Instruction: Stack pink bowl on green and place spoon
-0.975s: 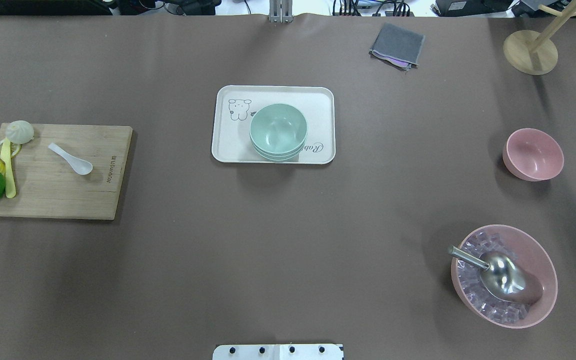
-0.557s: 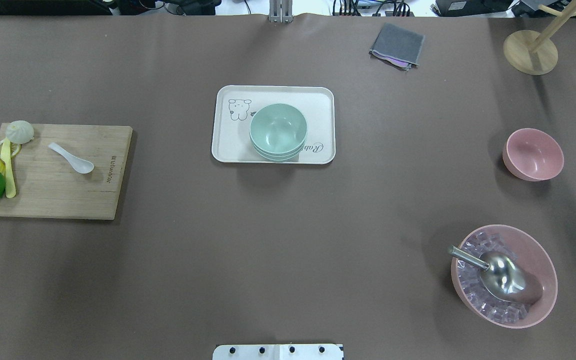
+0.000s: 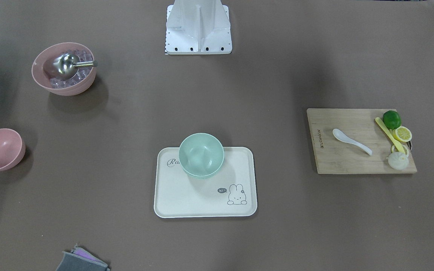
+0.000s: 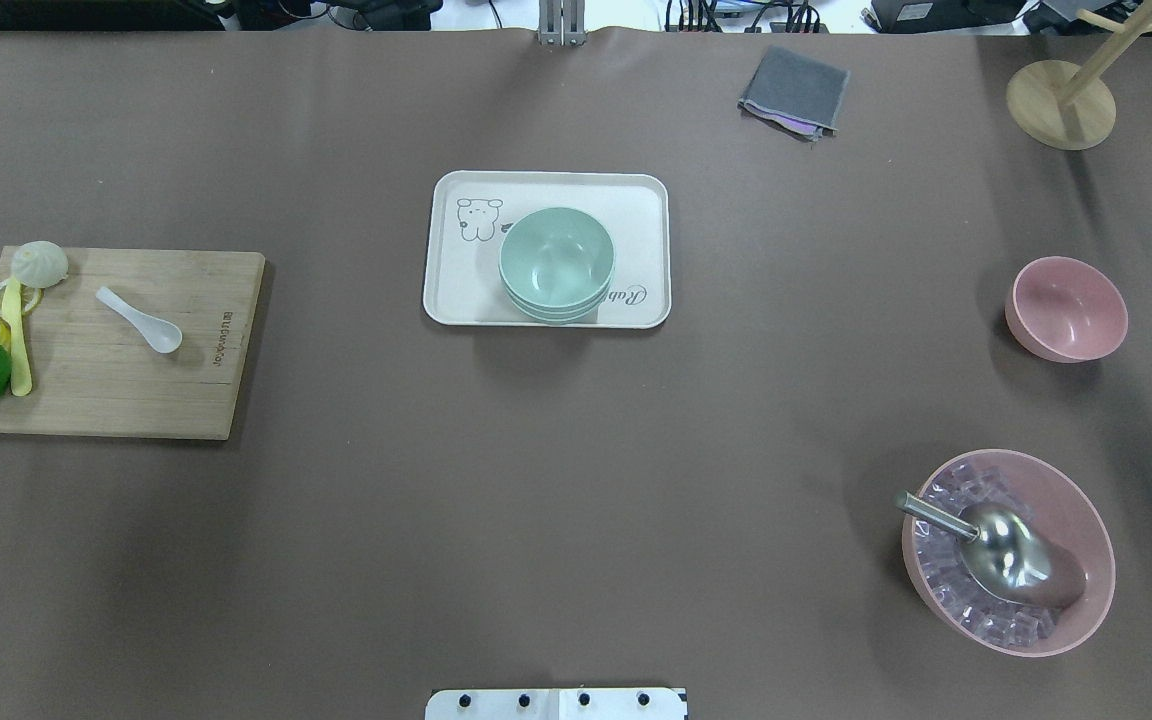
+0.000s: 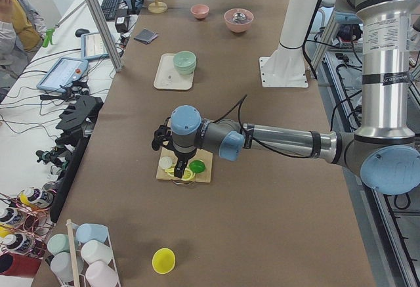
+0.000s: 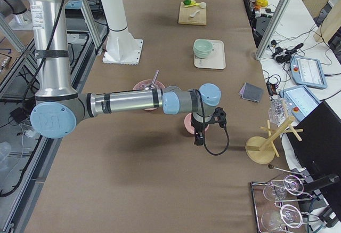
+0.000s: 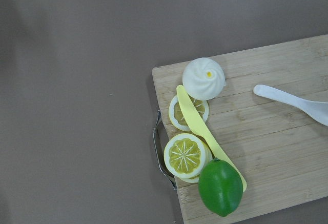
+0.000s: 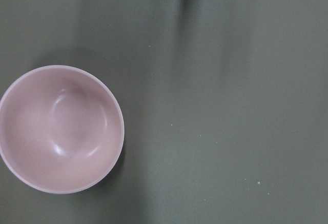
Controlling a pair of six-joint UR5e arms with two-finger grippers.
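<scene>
Left arm [image 5: 282, 141]: upper link upright, elbow bent roughly square, forearm running level outward. Left wrist [image 5: 187, 121] is folded so the left gripper [image 5: 176, 163] points straight down. Only the side view shows it, but the fingers are fully open.

Right arm [image 6: 128, 101]: same pose mirrored, with an upright link and a level forearm. Right wrist [image 6: 209, 95] is turned down and the right gripper [image 6: 201, 133] points straight down. A cable [image 6: 219, 149] loops below it. Fingers fully open there too.
</scene>
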